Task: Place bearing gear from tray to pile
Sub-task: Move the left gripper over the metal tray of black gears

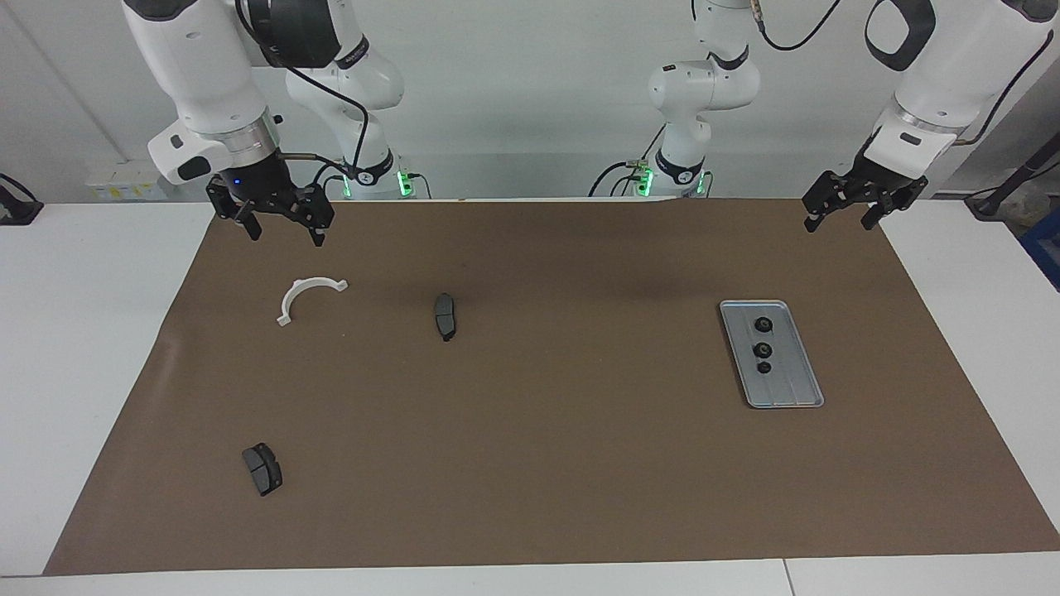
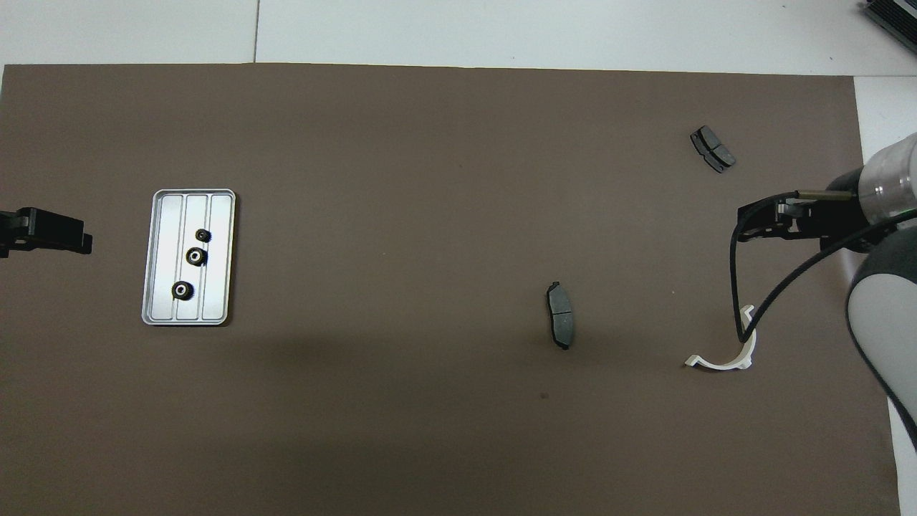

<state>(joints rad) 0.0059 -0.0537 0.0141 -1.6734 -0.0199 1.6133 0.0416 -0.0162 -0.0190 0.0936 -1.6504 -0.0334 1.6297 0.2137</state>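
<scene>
Right gripper (image 1: pixel 283 229): it hung up in the air over the brown mat (image 1: pixel 546 463), at the right arm's end of the table. Its two fingers were spread apart. It held nothing.
White bracket (image 1: pixel 308 295): a half ring of white plastic. It lay flat on the mat, under and near the right gripper, but not touching it.
Far brake pad (image 1: pixel 262 468): dark grey and a bit curved. It lay on the mat, farther from the robots than the white bracket, and well apart from it.
Middle brake pad (image 1: pixel 445 315): dark grey too. It lay on the mat beside the white bracket, more toward the middle of the table. The three parts of the pile did not touch each other.
Tray (image 1: pixel 795 389): a flat silver tray with a raised rim and long ridges. It lay on the mat toward the left arm's end of the table, well apart from the pile.
Gears (image 1: pixel 763 350): three small black round gears sat in a row in the tray. The smallest one was farthest from the robots.
Left gripper (image 1: pixel 840 218): it hung in the air over the mat's edge, at the left arm's end. Its fingers were spread apart and held nothing.
</scene>
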